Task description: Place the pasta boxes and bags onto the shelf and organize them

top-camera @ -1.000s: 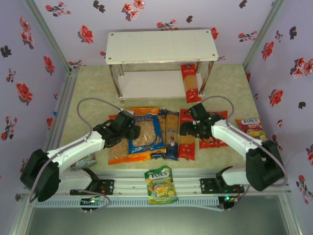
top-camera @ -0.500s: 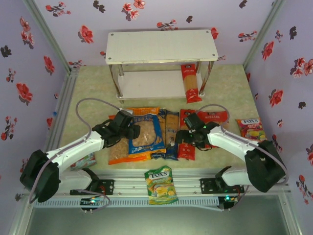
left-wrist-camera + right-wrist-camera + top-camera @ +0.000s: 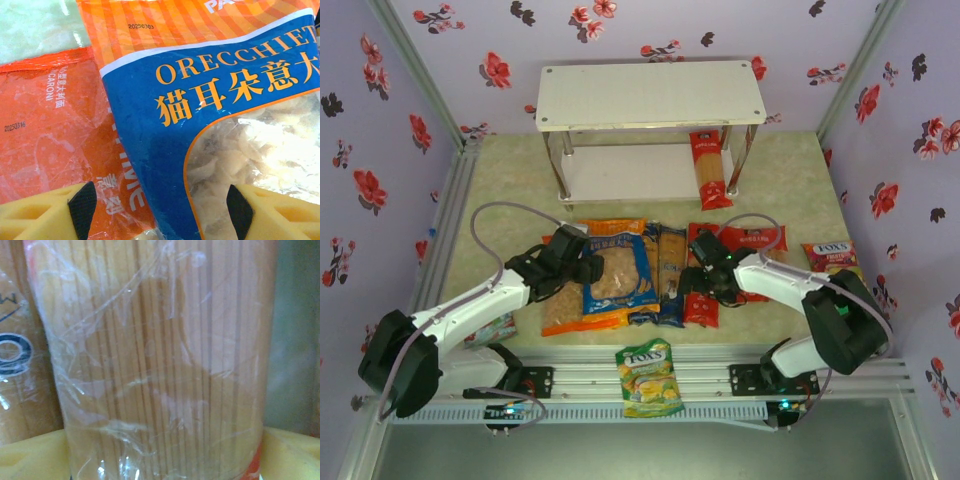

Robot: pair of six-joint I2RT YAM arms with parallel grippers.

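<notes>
The white two-tier shelf [image 3: 650,95] stands at the back, with one red pasta box [image 3: 708,170] leaning on its lower board at the right. On the table lie an orange bag [image 3: 560,312], a blue-and-orange bag [image 3: 620,270] [image 3: 165,125], two brown boxes with dark blue ends [image 3: 666,275], a red box [image 3: 701,300] [image 3: 160,365] and a red bag [image 3: 757,240]. My left gripper [image 3: 586,268] [image 3: 160,205] is open low over the blue-and-orange bag's left edge. My right gripper [image 3: 701,280] [image 3: 165,455] is open, its yellow fingers [image 3: 290,450] flanking the red box's clear window.
A green-yellow Fox's candy bag [image 3: 648,378] lies on the near rail. A red-pink one [image 3: 832,258] lies right of the right arm, and another small bag [image 3: 496,328] sits under the left arm. Flowered walls close in on three sides.
My right gripper moved slightly nearer over the red box and came down around it. The left gripper shifted slightly over the blue-and-orange bag.
</notes>
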